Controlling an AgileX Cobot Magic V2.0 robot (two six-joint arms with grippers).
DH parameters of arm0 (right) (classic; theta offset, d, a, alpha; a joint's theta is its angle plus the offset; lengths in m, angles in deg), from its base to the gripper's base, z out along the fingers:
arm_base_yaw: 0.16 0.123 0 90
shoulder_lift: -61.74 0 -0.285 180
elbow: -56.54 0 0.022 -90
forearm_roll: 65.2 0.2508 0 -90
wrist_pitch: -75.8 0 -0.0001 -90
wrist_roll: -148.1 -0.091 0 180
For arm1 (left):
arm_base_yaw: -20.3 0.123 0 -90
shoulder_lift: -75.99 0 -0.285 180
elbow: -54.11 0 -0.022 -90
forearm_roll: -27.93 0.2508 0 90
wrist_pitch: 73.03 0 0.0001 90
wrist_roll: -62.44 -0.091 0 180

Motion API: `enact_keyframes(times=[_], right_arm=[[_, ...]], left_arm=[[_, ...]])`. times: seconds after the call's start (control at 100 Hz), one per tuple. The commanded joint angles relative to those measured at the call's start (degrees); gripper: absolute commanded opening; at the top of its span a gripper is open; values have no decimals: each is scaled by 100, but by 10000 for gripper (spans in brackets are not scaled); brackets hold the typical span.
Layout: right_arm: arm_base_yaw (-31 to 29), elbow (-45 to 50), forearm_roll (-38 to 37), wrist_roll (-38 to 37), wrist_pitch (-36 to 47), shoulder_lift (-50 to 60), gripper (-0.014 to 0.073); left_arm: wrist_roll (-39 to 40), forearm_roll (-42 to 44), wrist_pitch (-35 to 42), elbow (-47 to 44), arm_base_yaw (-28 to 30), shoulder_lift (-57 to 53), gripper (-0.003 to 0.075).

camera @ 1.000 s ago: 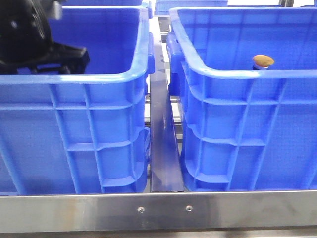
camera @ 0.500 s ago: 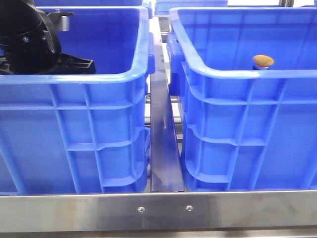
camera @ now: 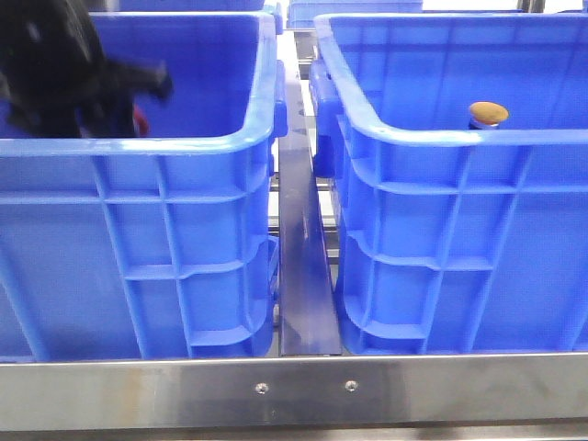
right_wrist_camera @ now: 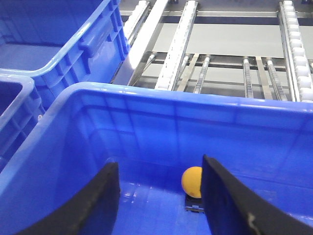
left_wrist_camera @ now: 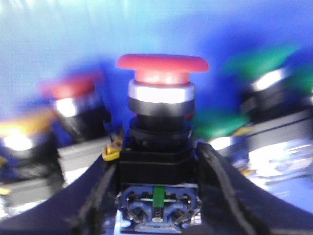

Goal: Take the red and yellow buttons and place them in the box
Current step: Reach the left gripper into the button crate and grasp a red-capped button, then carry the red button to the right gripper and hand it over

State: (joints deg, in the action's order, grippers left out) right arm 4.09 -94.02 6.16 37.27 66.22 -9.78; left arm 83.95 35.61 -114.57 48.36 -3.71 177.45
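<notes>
Left pincer [left_wrist_camera: 155,196] round red button [left_wrist_camera: 161,78]

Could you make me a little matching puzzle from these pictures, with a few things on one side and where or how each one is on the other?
Things:
1. red button
2. yellow button
3. left gripper
4. right gripper

States:
A. open, holding nothing
B. standing alone on the floor of the right-hand blue bin
C. clamped between two dark fingers
D. shut around a button's black body

Pairs: 1-C, 2-B, 3-D, 4-A
</notes>
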Motion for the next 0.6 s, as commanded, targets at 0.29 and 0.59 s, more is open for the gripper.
enact_keyframes(times=[0.29, 0.59], right_arm=[[-10, -156, 281, 80, -266, 145, 402], [-10, -388, 935, -632, -2047, 145, 411]], left_arm=[[-1372, -25, 551, 160, -915, -1590, 9], [-2245, -25, 623, 160, -2173, -1806, 9]])
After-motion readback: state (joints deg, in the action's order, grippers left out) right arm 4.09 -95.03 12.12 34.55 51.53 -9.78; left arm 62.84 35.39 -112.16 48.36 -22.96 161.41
